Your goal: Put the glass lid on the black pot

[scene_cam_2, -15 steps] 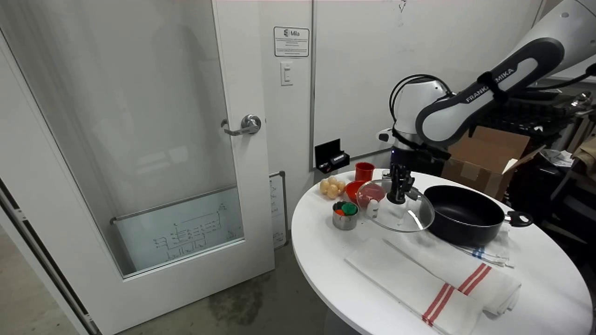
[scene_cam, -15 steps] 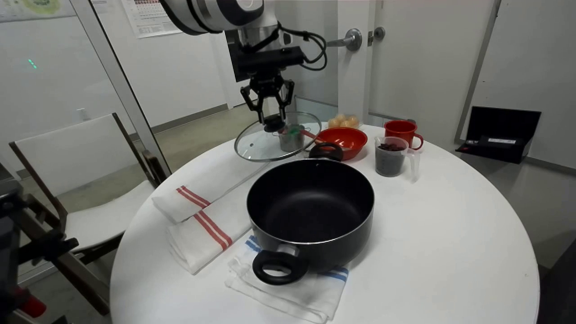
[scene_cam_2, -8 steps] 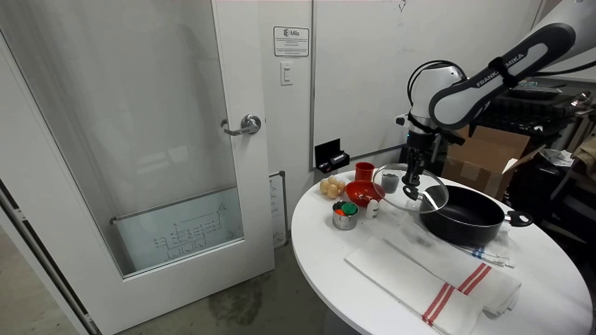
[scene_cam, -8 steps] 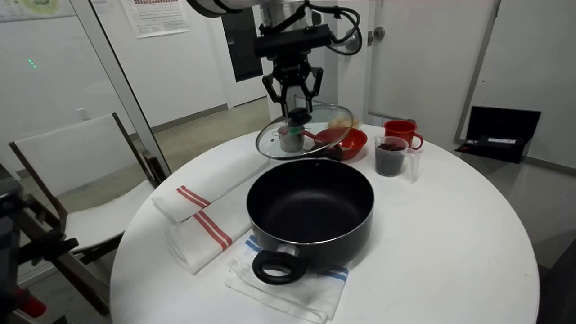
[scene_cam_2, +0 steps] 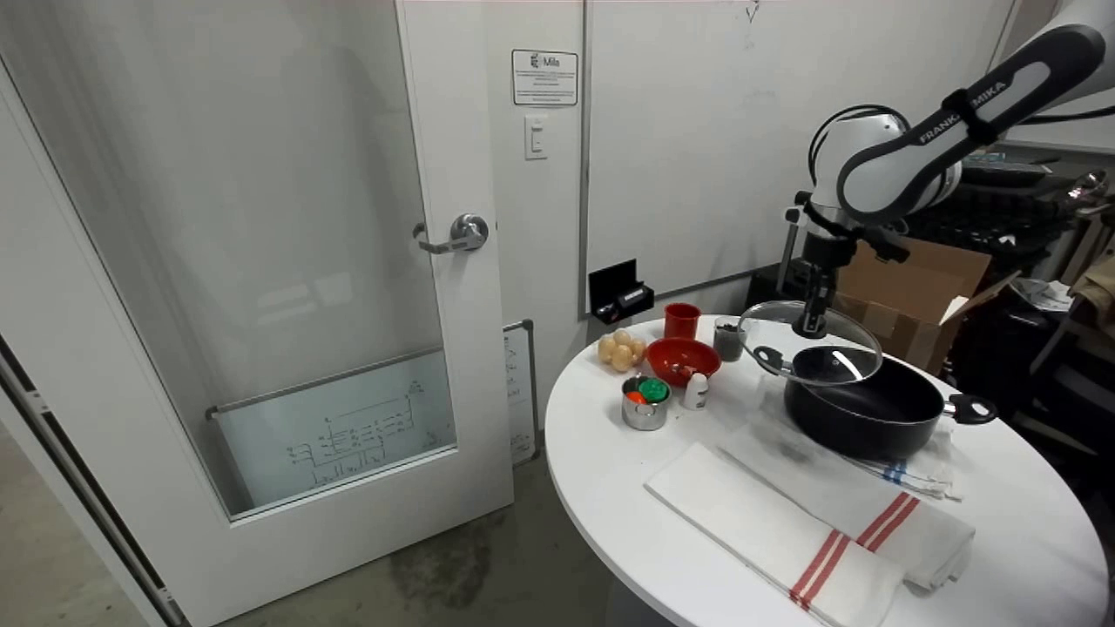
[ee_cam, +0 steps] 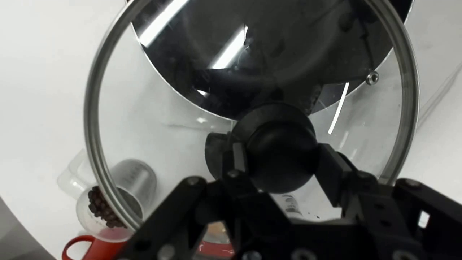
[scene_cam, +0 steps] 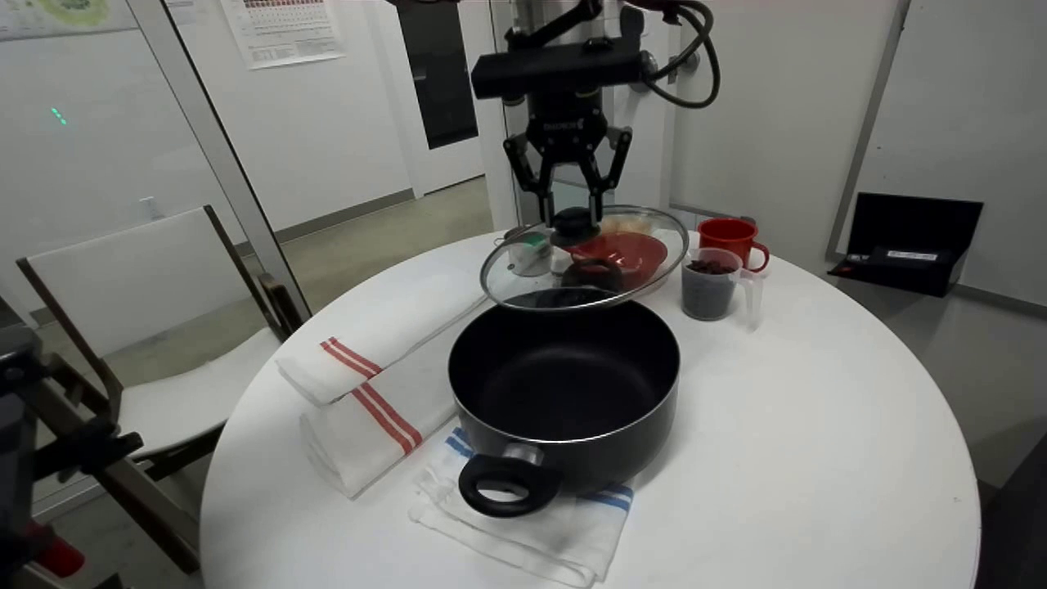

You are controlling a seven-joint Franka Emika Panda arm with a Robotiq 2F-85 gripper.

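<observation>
The clear glass lid (scene_cam: 527, 286) hangs in the air, its metal rim slightly tilted. My gripper (scene_cam: 572, 219) is shut on its black knob (ee_cam: 281, 159), one finger on each side, as the wrist view shows. The black pot (scene_cam: 609, 454) stands open on the table, with one looped handle (scene_cam: 509, 487) at the near side. The lid (scene_cam_2: 836, 370) is above the far part of the pot (scene_cam_2: 858, 431) and off-centre from it. In the wrist view the lid (ee_cam: 173, 141) covers only part of the pot's opening. The pot's far handle (scene_cam: 590, 276) shows through the glass.
A red bowl (scene_cam_2: 683, 359), a metal cup (scene_cam_2: 645, 411), a small white bottle (scene_cam_2: 696, 392), eggs (scene_cam_2: 620, 350), a red mug (scene_cam: 728, 237) and a measuring cup (scene_cam: 708, 290) stand behind the pot. Red-striped towels (scene_cam: 376, 425) lie beside it. A blue-striped towel (scene_cam: 532, 536) lies under it.
The gripper has carried the lid from beside the pot towards it, and the lid now overlaps the pot's far rim. In the last half second it has come slightly higher. The pot has not moved.
</observation>
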